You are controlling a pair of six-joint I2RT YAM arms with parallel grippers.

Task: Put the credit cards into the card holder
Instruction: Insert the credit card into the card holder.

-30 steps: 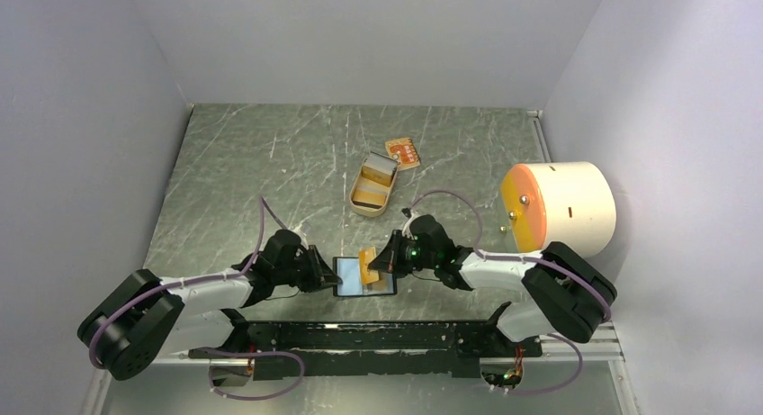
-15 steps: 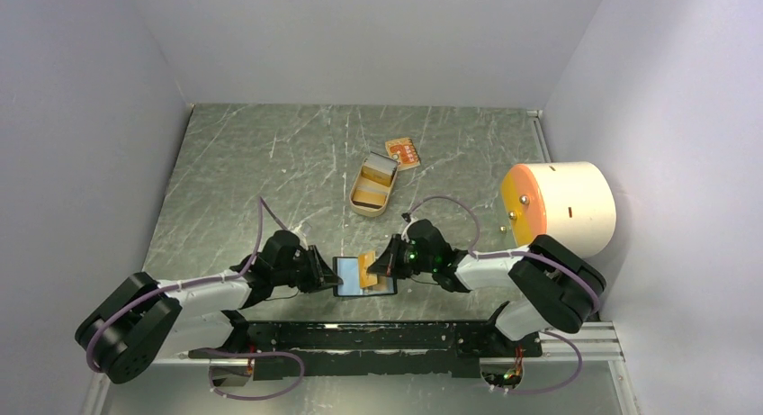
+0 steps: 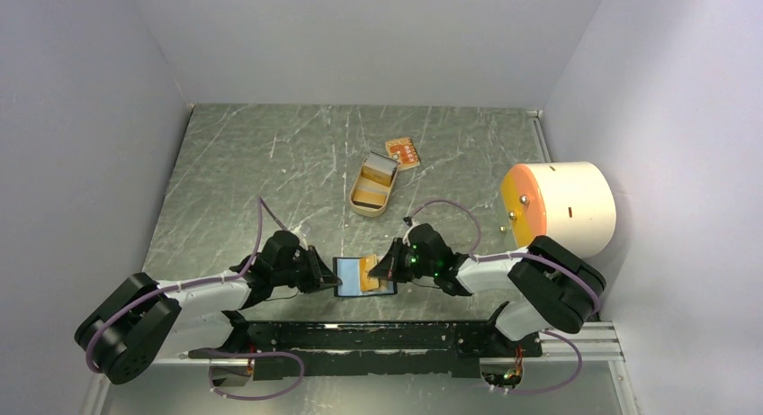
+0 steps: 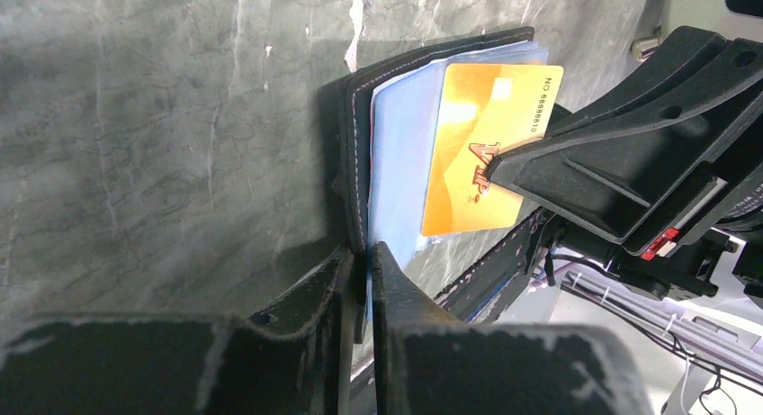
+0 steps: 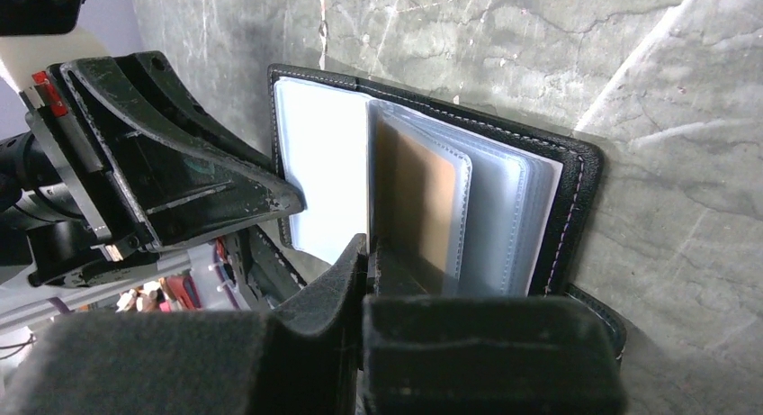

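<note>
Open card holder [image 3: 347, 277] lying on the marbled grey-green table [image 3: 252, 172], near its front edge, between the two grippers, with its blue lining and clear sleeves facing up. The left gripper [image 4: 363, 253] is reaching in from the left and its jaws are clenching the holder's black stitched cover at the left edge. The right gripper [image 5: 369, 250] is reaching in from the right with its jaws pressed together on the near edge of the tan-orange card [image 4: 481, 154], which is tilted up over the sleeves; part of it appears to be sitting inside a clear sleeve, though how deep cannot be told. Farther back near the table's middle, well apart from the holder, a tan-gold oblong tin [image 3: 372, 188] is standing open, with a small orange patterned piece [image 3: 402, 152] lying just behind it. A white drum [image 3: 576, 206] with an orange face is resting against the right wall.
</note>
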